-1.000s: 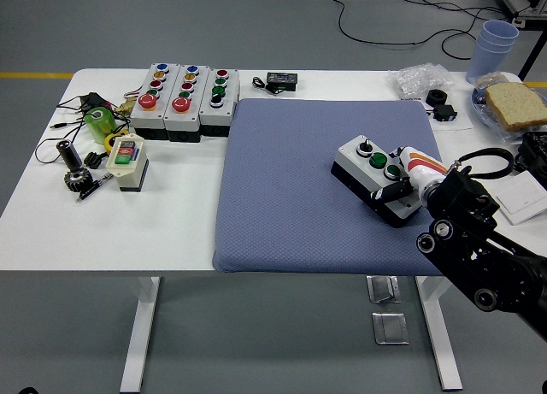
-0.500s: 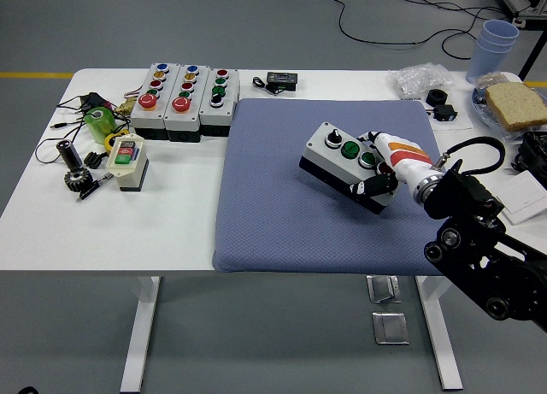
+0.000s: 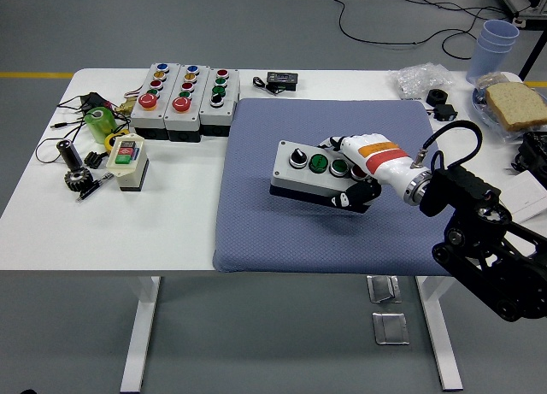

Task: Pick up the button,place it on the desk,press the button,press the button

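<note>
The right hand [image 3: 355, 173] was clamped on the button box [image 3: 314, 174], gripping its right end: white fingers [image 3: 335, 144] lay over the top edge, and dark fingertips curled against the front side. The box sat over the middle of the blue mat [image 3: 329, 185], a little tilted, its left end pointing away from the hand. On its grey top I could see a black knob and two green buttons in a row; anything nearer the hand was covered by the fingers. A shadow ran under the box's near edge, and I could not tell whether it was resting on the mat or held just above it. The black arm came in from the lower right, cut off by the edge of the view.

The mat covered the middle of the white bench [image 3: 102, 227]. At the back left stood three more boxes [image 3: 183, 97] side by side, touching, with red, blue, yellow and green buttons. Nearer, a small cream switch box [image 3: 127, 159] stood well apart from the mat, with a gear [image 3: 76, 179], a green roll [image 3: 99, 120] and some wires beside it. At the far right were stacked cups [image 3: 495, 45] and a slice of bread [image 3: 515, 103], partly cut off.
</note>
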Robot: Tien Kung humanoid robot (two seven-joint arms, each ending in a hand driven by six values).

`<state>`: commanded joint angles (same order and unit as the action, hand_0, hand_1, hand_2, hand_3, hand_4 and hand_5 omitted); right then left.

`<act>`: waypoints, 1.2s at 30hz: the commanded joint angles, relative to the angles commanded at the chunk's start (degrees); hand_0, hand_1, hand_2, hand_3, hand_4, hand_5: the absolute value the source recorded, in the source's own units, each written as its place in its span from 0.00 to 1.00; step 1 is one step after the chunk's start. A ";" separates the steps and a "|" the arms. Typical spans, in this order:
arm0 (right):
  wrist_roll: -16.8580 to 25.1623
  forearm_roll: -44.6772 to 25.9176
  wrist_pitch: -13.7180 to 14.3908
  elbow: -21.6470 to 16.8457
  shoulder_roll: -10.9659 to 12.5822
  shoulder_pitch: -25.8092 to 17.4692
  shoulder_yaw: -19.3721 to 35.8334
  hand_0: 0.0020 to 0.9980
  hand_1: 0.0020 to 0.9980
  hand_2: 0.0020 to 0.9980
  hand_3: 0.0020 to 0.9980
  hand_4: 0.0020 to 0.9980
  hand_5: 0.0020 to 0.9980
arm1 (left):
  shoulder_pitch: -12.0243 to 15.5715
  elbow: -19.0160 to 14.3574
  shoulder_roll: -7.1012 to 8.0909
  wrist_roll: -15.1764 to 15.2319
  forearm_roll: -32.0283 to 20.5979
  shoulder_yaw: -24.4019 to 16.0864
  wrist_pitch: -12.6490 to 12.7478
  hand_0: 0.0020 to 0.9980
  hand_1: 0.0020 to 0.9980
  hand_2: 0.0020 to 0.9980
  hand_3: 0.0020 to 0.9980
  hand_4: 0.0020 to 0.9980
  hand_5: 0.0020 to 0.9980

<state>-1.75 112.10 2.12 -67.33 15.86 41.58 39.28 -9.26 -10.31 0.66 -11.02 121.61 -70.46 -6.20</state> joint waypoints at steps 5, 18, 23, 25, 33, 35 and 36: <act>-0.06 0.29 -1.49 0.18 0.39 0.84 -1.81 0.11 0.16 0.40 0.53 0.61 0.06 | 0.09 0.00 -0.01 0.05 0.06 0.03 -0.08 0.65 0.64 0.63 0.55 0.32 0.85; 0.80 -1.16 -3.62 -0.38 0.25 0.86 -3.86 0.11 0.17 0.41 0.54 0.62 0.05 | 0.16 0.00 0.01 0.02 -0.14 0.05 -0.11 0.65 0.64 0.63 0.55 0.33 0.86; 0.59 -1.09 -4.10 -0.03 0.03 0.96 -3.85 0.14 0.18 0.42 0.54 0.62 0.05 | -0.01 0.00 0.02 0.03 -0.33 0.07 -0.12 0.65 0.64 0.63 0.55 0.33 0.86; 0.29 -0.99 -4.33 0.12 -0.05 0.96 -3.90 0.14 0.18 0.42 0.54 0.62 0.05 | -0.08 0.00 0.04 0.02 -0.44 0.07 -0.12 0.65 0.64 0.63 0.55 0.33 0.86; -0.26 0.05 -4.29 0.17 -0.21 0.88 -3.59 0.18 0.21 0.45 0.55 0.63 0.04 | -0.24 0.00 0.09 -0.10 -0.48 -0.02 -0.12 0.65 0.64 0.63 0.55 0.33 0.86; -0.11 0.21 -4.14 0.18 -0.19 0.86 -3.55 0.46 0.42 0.55 0.59 0.67 0.06 | -0.29 0.00 0.11 -0.09 -0.47 -0.02 -0.12 0.65 0.64 0.63 0.55 0.33 0.86; -0.04 0.24 -4.04 0.19 -0.18 0.86 -3.55 0.46 0.42 0.55 0.59 0.67 0.06 | -0.31 0.00 0.11 -0.09 -0.46 -0.05 -0.12 0.65 0.64 0.63 0.55 0.33 0.86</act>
<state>-1.79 112.34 -1.92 -67.14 15.68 42.43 35.73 -9.56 -10.31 0.77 -11.11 121.15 -70.51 -6.32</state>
